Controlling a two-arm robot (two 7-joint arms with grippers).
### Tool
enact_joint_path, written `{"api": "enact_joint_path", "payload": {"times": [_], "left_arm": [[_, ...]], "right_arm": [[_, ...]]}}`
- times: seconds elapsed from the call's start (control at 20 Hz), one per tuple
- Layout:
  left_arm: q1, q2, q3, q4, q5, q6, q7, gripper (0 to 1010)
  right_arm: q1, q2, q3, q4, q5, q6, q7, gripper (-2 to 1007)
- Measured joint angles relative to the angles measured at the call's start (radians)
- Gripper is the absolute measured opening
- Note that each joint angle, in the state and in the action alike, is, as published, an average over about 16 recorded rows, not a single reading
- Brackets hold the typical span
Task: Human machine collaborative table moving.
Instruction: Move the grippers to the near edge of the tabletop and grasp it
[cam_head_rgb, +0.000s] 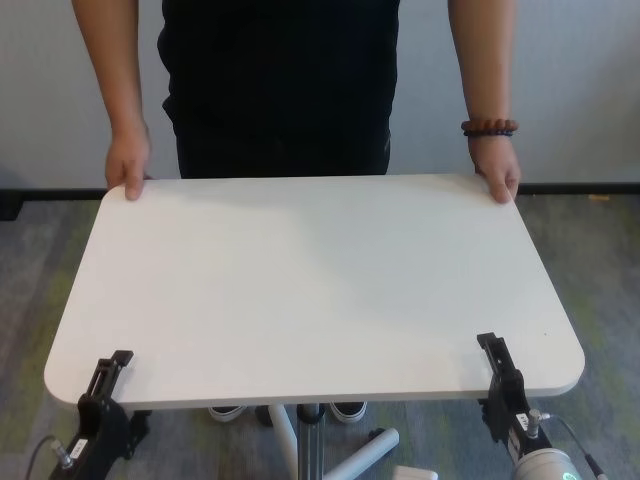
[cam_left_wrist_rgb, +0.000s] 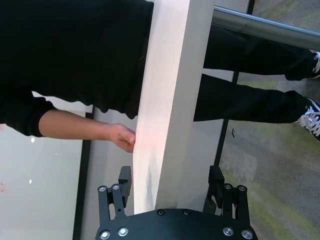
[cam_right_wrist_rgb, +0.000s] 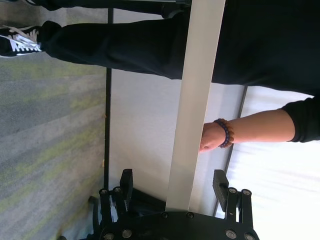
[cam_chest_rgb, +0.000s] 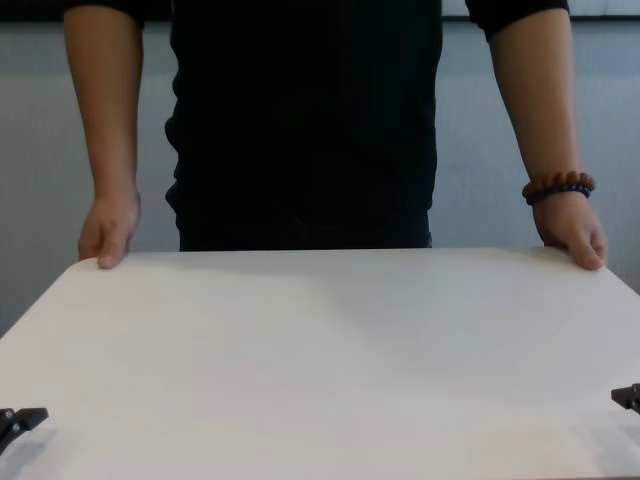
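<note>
Head view shows the desk (cam_head_rgb: 310, 290) filling most of the frame, a big white slab on one silver pole (cam_head_rgb: 310, 440), standing on the carpet between the human (cam_head_rgb: 280, 80) and the robot. It looks rigid and flat, so I'd guess no flex, but with a single centre pole it's probably top-heavy and will want to tip or swivel if the two ends don't move together. The top looks smooth too, so likely slippery, and the thin edge is really the only place to grab.

The human has a palm on each far corner. The left hand (cam_head_rgb: 107, 372) and right hand (cam_head_rgb: 495, 358) sit at the two near corners, and in the wrist views both are spread wide with the desk edge running between the jaws, not pinched yet, so nothing's actually held
</note>
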Motion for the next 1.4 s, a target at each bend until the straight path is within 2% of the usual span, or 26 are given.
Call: {"api": "enact_joint_path", "payload": {"times": [0.35,0.6,1.4], "left_arm": [[0.000,0.000,0.000,0.000,0.000,0.000,0.000,987],[0.000,0.000,0.000,0.000,0.000,0.000,0.000,932],[0.000,0.000,0.000,0.000,0.000,0.000,0.000,515]], "right_arm": [[0.000,0.000,0.000,0.000,0.000,0.000,0.000,966],[0.000,0.000,0.000,0.000,0.000,0.000,0.000,882],[0.000,0.000,0.000,0.000,0.000,0.000,-0.001,377]]}}
